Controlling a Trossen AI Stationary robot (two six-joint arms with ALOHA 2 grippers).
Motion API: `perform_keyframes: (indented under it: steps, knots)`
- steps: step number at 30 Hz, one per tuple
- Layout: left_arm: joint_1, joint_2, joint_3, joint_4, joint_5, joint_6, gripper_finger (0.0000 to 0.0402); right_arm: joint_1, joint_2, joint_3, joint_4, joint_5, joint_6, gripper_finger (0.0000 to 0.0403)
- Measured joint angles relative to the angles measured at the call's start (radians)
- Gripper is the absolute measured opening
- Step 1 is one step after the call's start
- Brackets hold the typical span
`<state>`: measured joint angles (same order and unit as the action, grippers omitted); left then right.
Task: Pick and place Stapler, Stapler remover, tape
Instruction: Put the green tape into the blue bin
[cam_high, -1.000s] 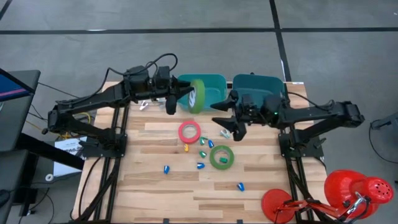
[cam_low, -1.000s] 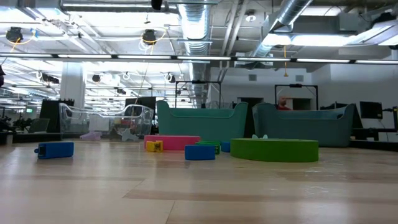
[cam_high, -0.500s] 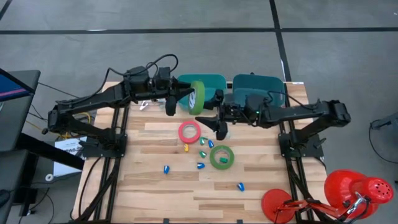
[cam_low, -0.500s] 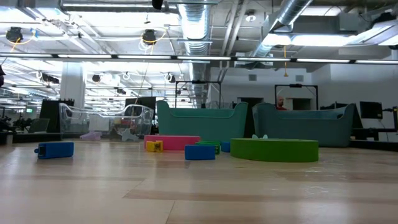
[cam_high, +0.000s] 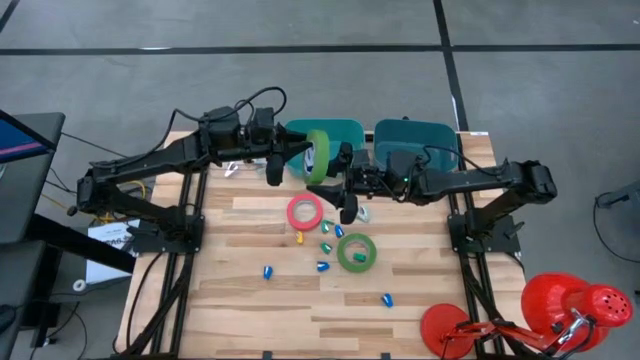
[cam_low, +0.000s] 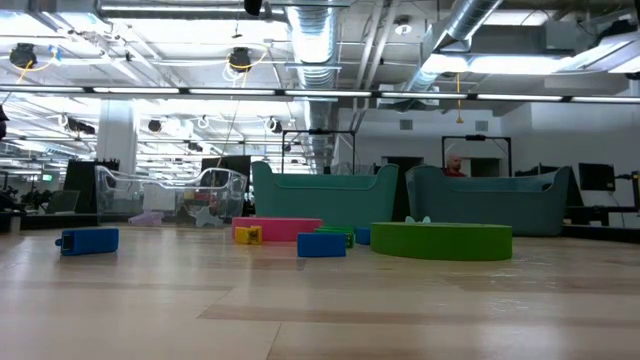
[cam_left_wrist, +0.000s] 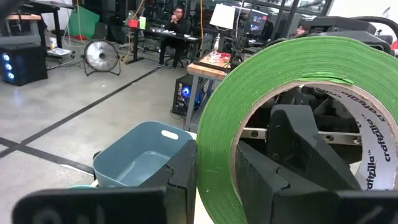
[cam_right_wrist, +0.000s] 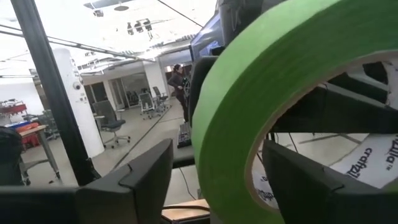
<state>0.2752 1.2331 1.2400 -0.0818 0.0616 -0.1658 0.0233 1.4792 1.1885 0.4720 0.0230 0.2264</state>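
Tape is the thing at work: a green tape roll (cam_high: 318, 155) stands on edge in the upper middle of the high view, above the left teal bin (cam_high: 340, 140). The left gripper (cam_high: 300, 152) is clamped on its band; in the left wrist view one dark finger (cam_left_wrist: 180, 180) sits outside the green band (cam_left_wrist: 249, 106) and the other inside the open centre. The right gripper (cam_high: 340, 163) reaches in from the right of the frame and straddles the same roll, its fingers apart with one on each side of the band; in the right wrist view the green band (cam_right_wrist: 273, 68) fills the space between the two fingers (cam_right_wrist: 134, 180). Whether those fingers touch the tape cannot be told.

Lower down, in the centre of the high view, a pink-red tape roll (cam_high: 305, 212) lies flat on the wooden table (cam_high: 240, 290), and a second green roll (cam_high: 357, 252) lies flat to its lower right. Small blue and green pieces (cam_high: 325, 245) are scattered between and below the two rolls. A second teal bin (cam_high: 415, 135) stands just right of the first, at the table's far edge. In the low view the flat green roll (cam_low: 442, 240) and pink-red roll (cam_low: 285, 229) rest on the tabletop in front of both bins.
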Motion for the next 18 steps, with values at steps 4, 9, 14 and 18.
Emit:
perform_keyframes:
  steps: [4,9,14,18]
  knots:
    - [0.000,0.000,0.000,0.000,0.007,0.000,0.0077,0.000,0.000,0.000,0.000,0.000,0.000,0.0193]
    - [0.000,0.000,0.000,0.000,0.024,0.000,0.0077,0.001,0.000,0.000,0.000,0.000,0.000,0.0147]
    - [0.000,0.002,0.000,-0.005,0.025,-0.007,0.0077,0.001,0.000,0.000,0.004,-0.001,-0.006,0.0116]
    - [0.000,0.002,0.000,-0.005,0.025,-0.007,0.0077,0.001,0.000,0.000,0.004,-0.001,-0.008,0.0110]
